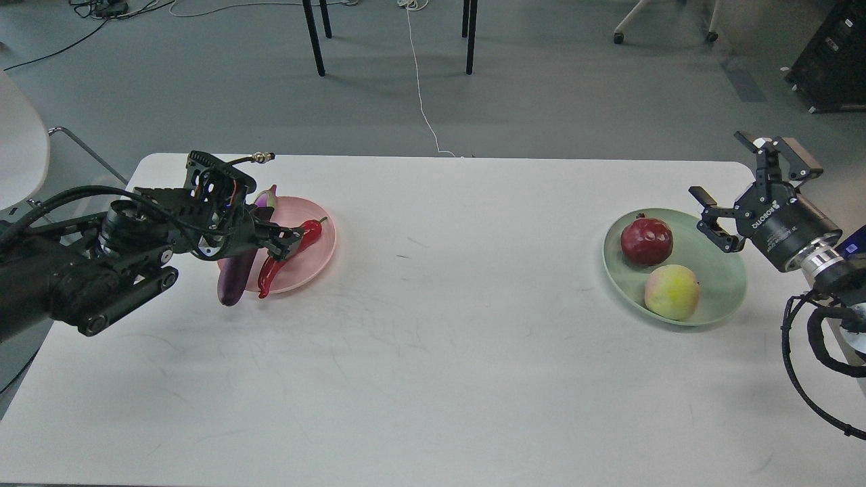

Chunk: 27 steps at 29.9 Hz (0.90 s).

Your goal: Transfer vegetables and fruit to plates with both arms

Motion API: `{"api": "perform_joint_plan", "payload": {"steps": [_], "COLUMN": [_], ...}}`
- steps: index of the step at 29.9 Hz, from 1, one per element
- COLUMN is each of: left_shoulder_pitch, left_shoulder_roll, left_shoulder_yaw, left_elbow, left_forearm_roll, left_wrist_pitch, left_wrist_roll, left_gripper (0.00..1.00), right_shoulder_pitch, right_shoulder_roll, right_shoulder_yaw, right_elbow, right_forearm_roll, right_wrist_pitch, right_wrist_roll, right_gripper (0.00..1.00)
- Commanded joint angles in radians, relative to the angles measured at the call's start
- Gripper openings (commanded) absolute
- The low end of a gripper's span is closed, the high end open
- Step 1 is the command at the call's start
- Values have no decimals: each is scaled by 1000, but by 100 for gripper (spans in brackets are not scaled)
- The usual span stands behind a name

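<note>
The salmon pink plate sits at the left of the white table. The purple eggplant lies across its left rim, with the stem cap at the far side. The red chili pepper lies slanted on the plate, its tip over the near rim. My left gripper hovers over the plate with its fingers apart around the chili's middle. The pale green plate at the right holds the dark-red pomegranate and the yellow-green fruit. My right gripper is open and empty above that plate's right rim.
The white table spreads between the two plates. Beyond its far edge are black chair legs and a white cable on the grey floor. A white chair stands at the far left.
</note>
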Motion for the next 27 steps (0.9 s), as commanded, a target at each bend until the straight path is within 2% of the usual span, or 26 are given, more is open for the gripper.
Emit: {"api": "perform_joint_plan", "payload": {"steps": [1,6,14,19,27], "left_shoulder_pitch": [-6,2,102,211,294], "left_shoulder_roll": [3,15,-29,-90,-192], "left_shoulder_yaw": [-16,-126,-321,-474,-622], "left_elbow": [-17,-135,-295,-301,-286], "left_forearm_roll": [-47,-285,-754,-969,-1146], "left_wrist_pitch": [6,60,150,166,196], "left_wrist_roll": [0,0,-6,-75,-77], "left_gripper": [67,85,97,98,98], "right_shoulder_pitch": [0,8,20,34,132], "right_shoulder_roll": [1,1,7,8,8], "right_shoulder_yaw": [2,0,5,26,31], "right_elbow": [-2,-3,-8,-8,-31], "right_forearm_roll": [-1,-1,-1,-1,-1], "right_wrist_pitch": [0,0,0,0,-22], "right_wrist_roll": [0,0,0,0,0], "right_gripper": [99,99,99,99,99]}}
